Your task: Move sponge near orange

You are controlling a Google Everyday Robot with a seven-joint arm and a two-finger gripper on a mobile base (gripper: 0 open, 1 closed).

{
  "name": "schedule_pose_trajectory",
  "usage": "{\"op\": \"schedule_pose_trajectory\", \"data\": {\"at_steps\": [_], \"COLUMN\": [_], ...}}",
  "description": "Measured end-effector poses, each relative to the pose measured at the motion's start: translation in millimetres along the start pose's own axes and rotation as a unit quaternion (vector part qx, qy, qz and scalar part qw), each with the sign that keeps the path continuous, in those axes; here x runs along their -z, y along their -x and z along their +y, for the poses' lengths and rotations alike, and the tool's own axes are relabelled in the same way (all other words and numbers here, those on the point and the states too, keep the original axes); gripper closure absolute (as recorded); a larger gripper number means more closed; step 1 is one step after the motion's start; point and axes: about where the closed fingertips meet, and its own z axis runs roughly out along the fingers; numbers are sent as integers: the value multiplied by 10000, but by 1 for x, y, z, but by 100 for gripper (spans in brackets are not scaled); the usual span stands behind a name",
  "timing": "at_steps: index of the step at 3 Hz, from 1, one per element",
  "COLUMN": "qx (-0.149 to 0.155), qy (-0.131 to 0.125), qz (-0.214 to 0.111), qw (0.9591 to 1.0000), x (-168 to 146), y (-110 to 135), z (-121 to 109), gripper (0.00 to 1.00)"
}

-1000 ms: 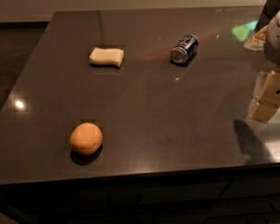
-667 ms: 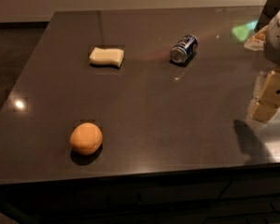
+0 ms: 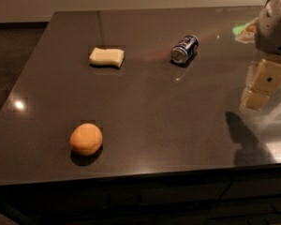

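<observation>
Charcoal polished tabletop. Front left: round matte orange. Behind it, well apart: pale cream wavy-edged sponge. Rear centre: blue-and-silver soda can on its side. Right edge: cream blocky gripper; whether open or closed cannot be told.

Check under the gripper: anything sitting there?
The gripper hangs over the right edge of the tabletop; below it only dark surface and its shadow show. The sponge, orange and can lie well left. The patch behind it is covered.
</observation>
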Motion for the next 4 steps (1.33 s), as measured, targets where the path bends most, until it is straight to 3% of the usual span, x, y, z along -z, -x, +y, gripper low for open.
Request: {"op": "schedule_pose_trajectory", "data": {"at_steps": [2,4], "qx": [17,-132], "qy": [54,155], "qz": [-346,-603], "qw": [9994,9980], "x": [-39,-86], "y": [59,120], "z": [-55,-89], "gripper": [0,0]}}
